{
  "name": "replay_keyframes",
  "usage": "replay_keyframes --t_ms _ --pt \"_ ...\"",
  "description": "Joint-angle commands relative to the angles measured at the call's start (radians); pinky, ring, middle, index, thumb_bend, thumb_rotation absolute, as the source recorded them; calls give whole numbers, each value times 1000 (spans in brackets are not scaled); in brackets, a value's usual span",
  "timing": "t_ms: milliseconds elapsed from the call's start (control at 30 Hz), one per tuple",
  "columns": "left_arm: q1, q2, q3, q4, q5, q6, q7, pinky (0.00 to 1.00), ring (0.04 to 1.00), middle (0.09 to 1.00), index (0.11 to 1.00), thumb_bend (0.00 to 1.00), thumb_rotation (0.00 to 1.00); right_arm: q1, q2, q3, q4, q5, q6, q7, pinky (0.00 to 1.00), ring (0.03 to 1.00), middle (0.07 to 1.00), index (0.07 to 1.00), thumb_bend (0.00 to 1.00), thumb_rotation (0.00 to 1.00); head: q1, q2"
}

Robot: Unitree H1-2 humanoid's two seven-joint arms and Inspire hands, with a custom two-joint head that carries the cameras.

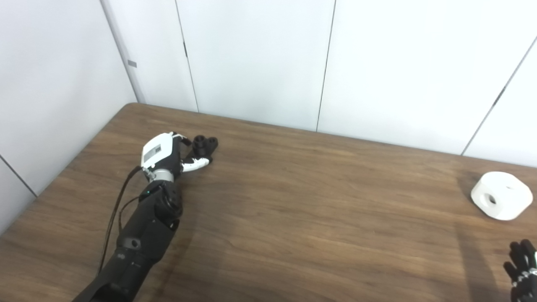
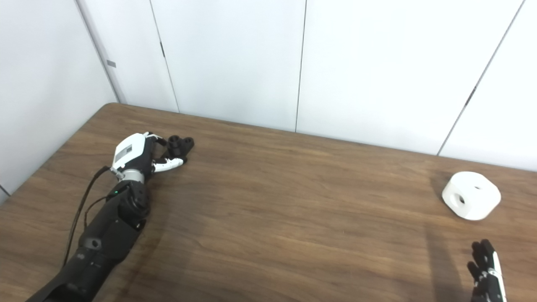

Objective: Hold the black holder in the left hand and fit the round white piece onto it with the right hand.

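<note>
The black holder lies on the wooden table at the far left. My left hand lies right against it, thumb stretched out below it and fingers touching its left side, not closed around it. The round white piece with a side hole rests on the table at the far right. My right hand is at the bottom right corner, fingers spread and empty, a good way in front of the white piece.
White wall panels stand close behind the table's far edge. The table's left edge runs diagonally just left of my left arm.
</note>
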Motion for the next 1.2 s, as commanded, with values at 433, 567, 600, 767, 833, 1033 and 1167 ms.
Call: replay_keyframes --t_ms 433,567,600,767,833,1033,1167 --pt "-38 32 4 -36 31 17 -21 1000 1000 949 699 800 399 -8 36 13 113 4 6 -15 996 995 976 1000 530 1000 4 15" --pt "-38 28 9 -34 48 17 -35 1000 1000 952 670 795 394 -8 33 14 112 28 11 -8 975 998 982 1000 543 1000 5 18" --pt "-38 27 10 -34 54 17 -37 1000 1000 950 663 794 392 -8 33 14 112 28 13 -9 966 994 979 1000 549 1000 5 18" --pt "-40 22 18 -33 71 17 -44 1000 1000 936 608 765 326 -8 33 14 108 16 17 -15 929 983 972 999 570 1000 4 21" --pt "-39 21 22 -36 58 16 -38 1000 1000 929 576 740 260 -9 32 14 108 22 20 -11 922 985 977 1000 573 1000 4 21" --pt "-32 21 30 -46 19 6 -33 1000 1000 885 485 520 61 -9 34 12 108 18 18 -17 906 977 971 996 591 1000 2 19" --pt "-30 23 38 -34 -21 -25 -24 964 977 853 484 520 46 -9 32 12 111 28 16 -11 919 974 964 989 575 1000 2 19"
